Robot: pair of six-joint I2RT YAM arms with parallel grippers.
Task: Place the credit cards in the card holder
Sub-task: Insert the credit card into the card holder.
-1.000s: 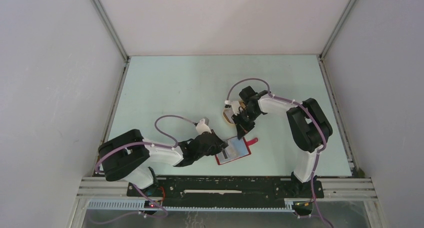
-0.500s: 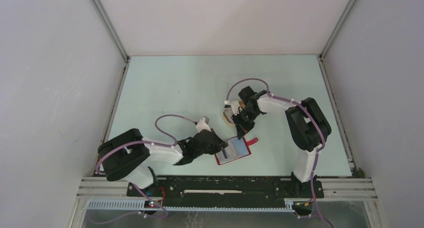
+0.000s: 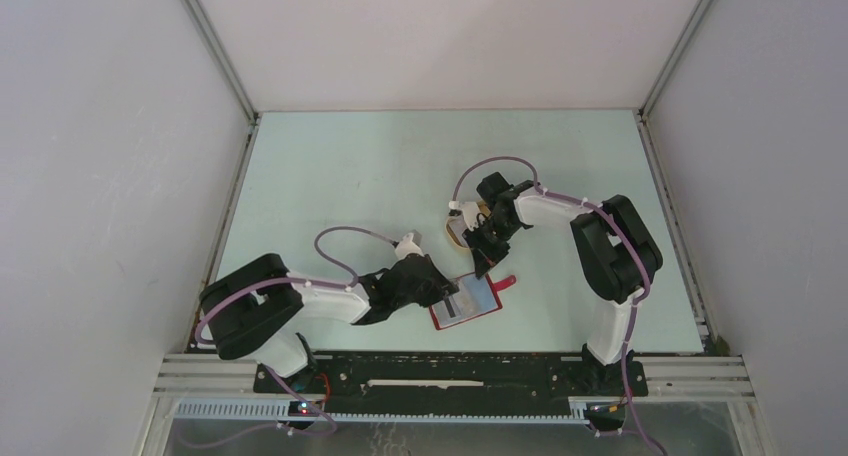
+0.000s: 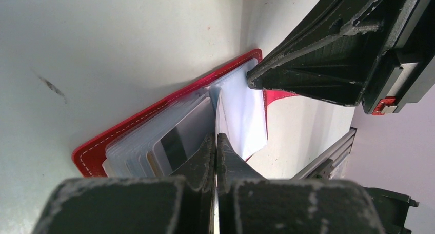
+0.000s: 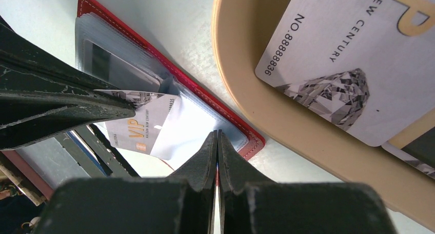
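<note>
While closed right fingers (image 5: 201, 164) pin the red fold-over card holder (image 4: 128, 125) steady, left fingers (image 4: 197, 164) pinch a whitish plastic credit card (image 5: 134, 127) into its clear sleeve (image 5: 191, 123).

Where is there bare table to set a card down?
Bare: far table, from tray to back wall, and right of the right arm. Crowded: near middle, where wallet, tray, left fingers pinching a card, and right fingers meet.

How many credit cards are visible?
4: diamond-print card in the beige tray, second card peeking beneath it, VIP card part-way into a card holder sleeve by the left gripper, dark-striped card sleeved. More may be hidden.
</note>
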